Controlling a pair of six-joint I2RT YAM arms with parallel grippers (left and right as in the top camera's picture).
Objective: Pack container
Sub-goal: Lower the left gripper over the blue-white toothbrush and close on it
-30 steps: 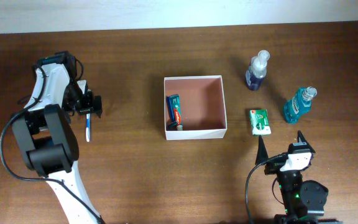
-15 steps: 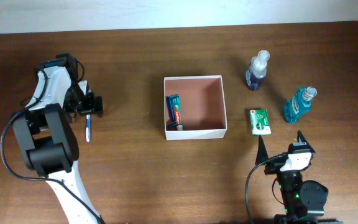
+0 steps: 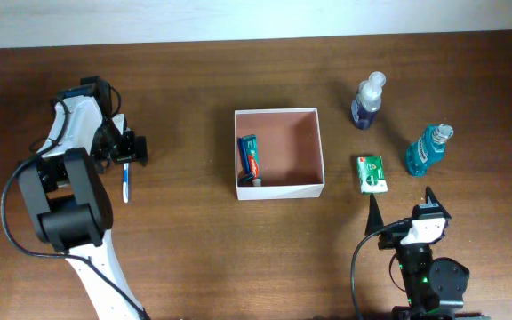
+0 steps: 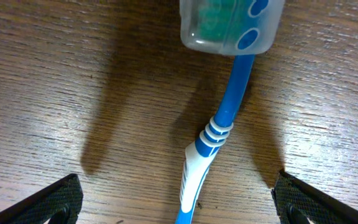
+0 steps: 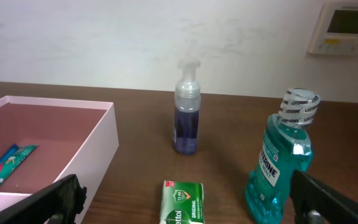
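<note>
White container (image 3: 279, 191), one; toothbrush (image 4: 229, 93), one

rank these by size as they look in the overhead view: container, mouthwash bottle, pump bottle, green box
1. container, by far the largest
2. mouthwash bottle and pump bottle, which look too alike to rank
3. green box, the smallest

Overhead looks down at a slant, sharing the toothbrush (image 4: 199, 163) with close-up left wrist, the container (image 5: 95, 152) with low, level right wrist
</note>
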